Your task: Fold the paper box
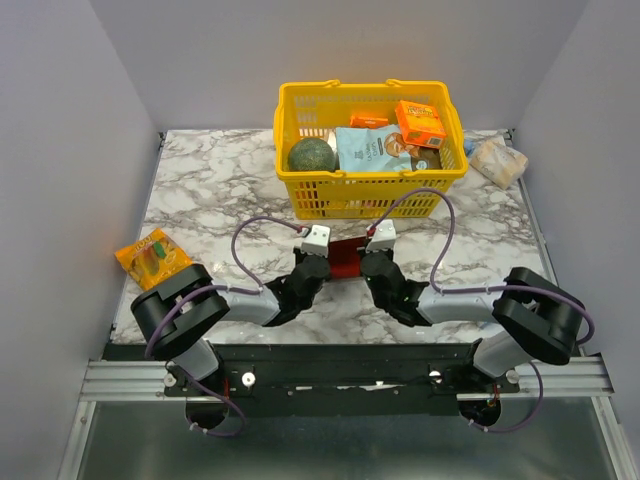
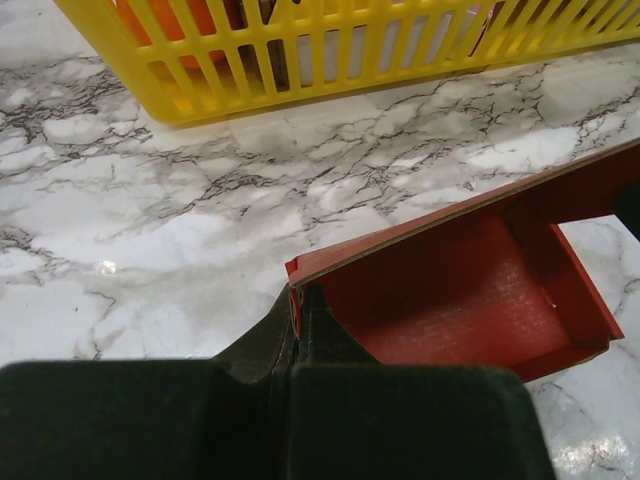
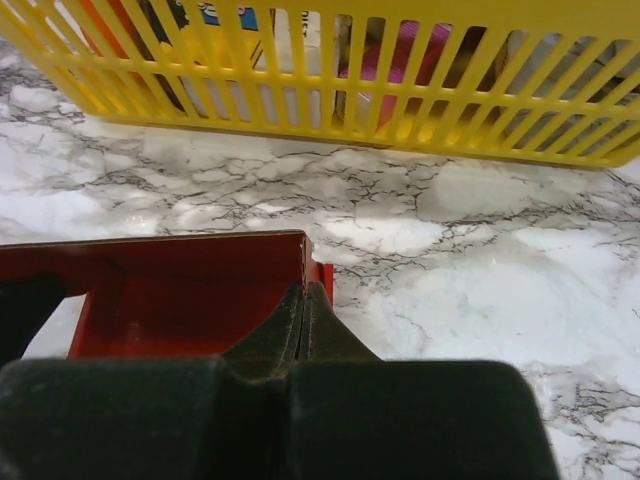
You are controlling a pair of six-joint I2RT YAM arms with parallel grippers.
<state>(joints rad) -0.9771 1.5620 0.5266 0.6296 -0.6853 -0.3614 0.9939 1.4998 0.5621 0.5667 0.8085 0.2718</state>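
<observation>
Red paper box (image 1: 345, 257) lies half-formed on the marble table (image 1: 200, 190), left gripper (image 2: 297, 302) clenched on its left corner, right gripper (image 3: 304, 296) pinching the right corner

Both arms bent inward and low, left gripper (image 2: 297, 312) and right gripper (image 3: 304, 302) each pinched tight on a paper box (image 2: 450, 290) corner.

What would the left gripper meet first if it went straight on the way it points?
The left gripper, shut on the paper box wall, faces a stretch of table; the first obstacle beyond is probably the yellow basket side, though depth is unclear.
</observation>
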